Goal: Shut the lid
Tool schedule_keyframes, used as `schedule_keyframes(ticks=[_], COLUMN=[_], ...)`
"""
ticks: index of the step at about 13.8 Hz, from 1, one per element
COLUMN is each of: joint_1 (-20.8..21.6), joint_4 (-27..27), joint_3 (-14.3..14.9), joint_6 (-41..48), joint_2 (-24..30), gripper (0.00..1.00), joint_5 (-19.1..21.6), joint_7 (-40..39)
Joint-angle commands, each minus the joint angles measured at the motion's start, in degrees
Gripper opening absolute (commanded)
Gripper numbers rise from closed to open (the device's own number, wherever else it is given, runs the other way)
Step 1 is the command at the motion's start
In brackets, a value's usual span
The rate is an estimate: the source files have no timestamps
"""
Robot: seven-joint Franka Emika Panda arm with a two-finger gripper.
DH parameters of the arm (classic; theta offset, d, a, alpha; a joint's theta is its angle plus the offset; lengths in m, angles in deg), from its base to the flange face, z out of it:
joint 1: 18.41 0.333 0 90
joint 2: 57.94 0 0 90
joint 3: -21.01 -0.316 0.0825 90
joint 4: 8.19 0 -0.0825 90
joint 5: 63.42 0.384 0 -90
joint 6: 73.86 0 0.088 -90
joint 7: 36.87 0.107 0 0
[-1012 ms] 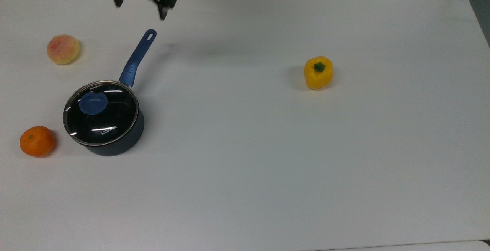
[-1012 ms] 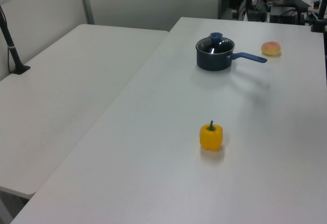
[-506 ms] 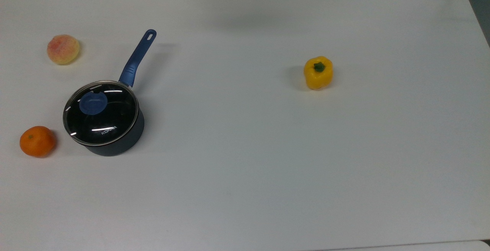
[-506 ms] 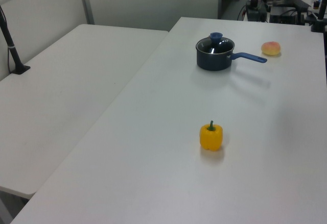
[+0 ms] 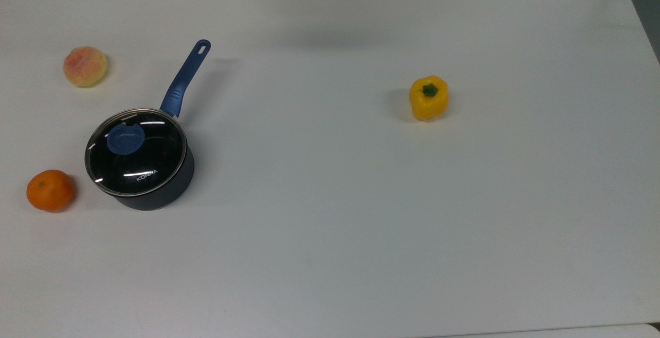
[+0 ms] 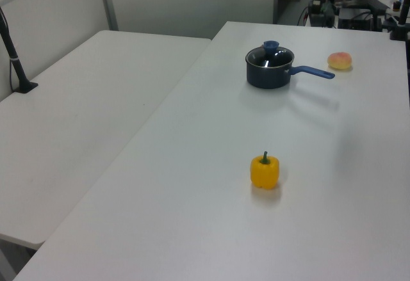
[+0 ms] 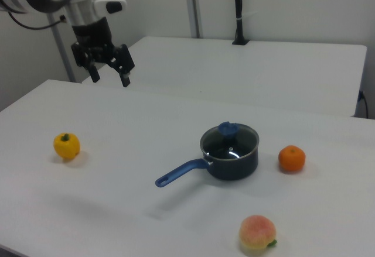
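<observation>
The clear glass lid [image 5: 135, 152] with its blue knob [image 5: 124, 138] rests flat on the black saucepan [image 5: 154, 191], whose blue handle [image 5: 185, 76] points toward the top view's upper edge. The lid [image 7: 229, 140] also covers the saucepan [image 7: 231, 163] in the right view, and the lid [image 6: 270, 55] shows in the left view too. My gripper [image 7: 109, 74] hangs high above the table at the right view's upper left, far from the pan, open, with nothing between its fingers.
A yellow bell pepper [image 5: 428, 98] stands at the top view's right of centre. An orange [image 5: 50, 190] lies beside the pan and a peach [image 5: 85, 66] farther back. A second white table [image 6: 77, 121] adjoins at the left view's left.
My gripper has risen and pulled back out of the top view's upper edge. The lid and saucepan have not moved.
</observation>
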Motion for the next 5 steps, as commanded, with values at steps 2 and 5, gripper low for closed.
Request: schedule_keyframes(ticks=[2,5], joint_1=[0.83,0.92], joint_4=[3.94,3.94], joint_3=[1.10,1.10], joint_6=[-3.60,-3.60], joint_2=[1.52,1.43], gripper=[1.00,1.00], joint_5=[0.95,0.95], joint_7=[-2.05,-0.91])
